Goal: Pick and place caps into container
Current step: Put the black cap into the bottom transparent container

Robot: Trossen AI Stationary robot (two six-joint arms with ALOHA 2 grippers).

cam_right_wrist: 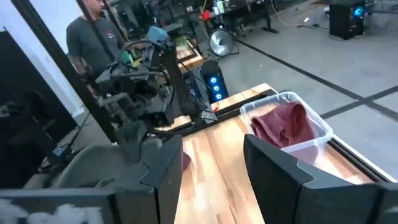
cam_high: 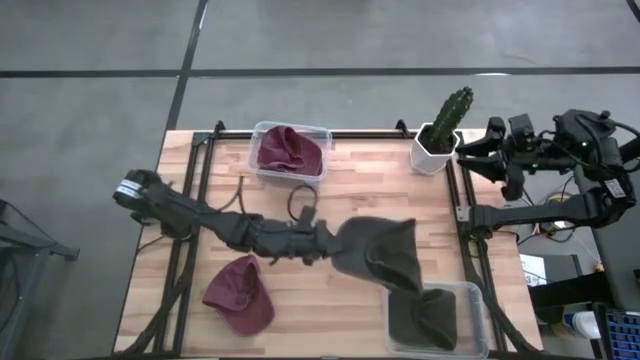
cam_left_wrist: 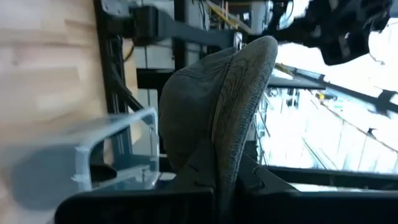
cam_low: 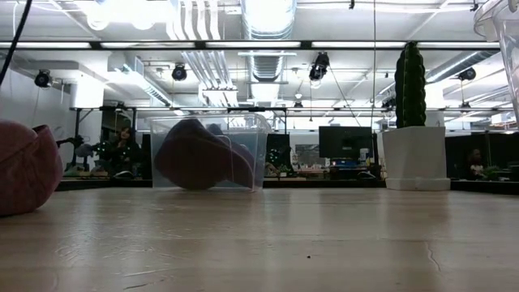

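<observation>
My left gripper (cam_high: 328, 246) reaches out over the table's middle, shut on a dark olive cap (cam_high: 382, 252), which also shows in the left wrist view (cam_left_wrist: 211, 118). A second olive cap (cam_high: 425, 318) lies in the clear container (cam_high: 478, 300) at the near right. A maroon cap (cam_high: 240, 294) rests on the table at the near left and also shows in the low view (cam_low: 24, 178). Another maroon cap (cam_high: 288, 150) lies in the far clear container (cam_high: 322, 135). My right gripper (cam_right_wrist: 214, 180) is open and empty, off the table's far right edge. My left gripper pinches the olive cap between its two fingers (cam_left_wrist: 193, 177) at the end nearest the arm (cam_left_wrist: 219, 163), where the stitched brim and the crown lie folded together. The fingers come level from the table's left. The cap is lifted clear and stretches toward the near-right container.
A green cactus in a white pot (cam_high: 443, 128) stands at the far right corner. Dark frame rails (cam_high: 468, 215) run along the table's left and right sides. Bare wood lies between the two containers. A person (cam_right_wrist: 93, 37) stands in the room beyond the table.
</observation>
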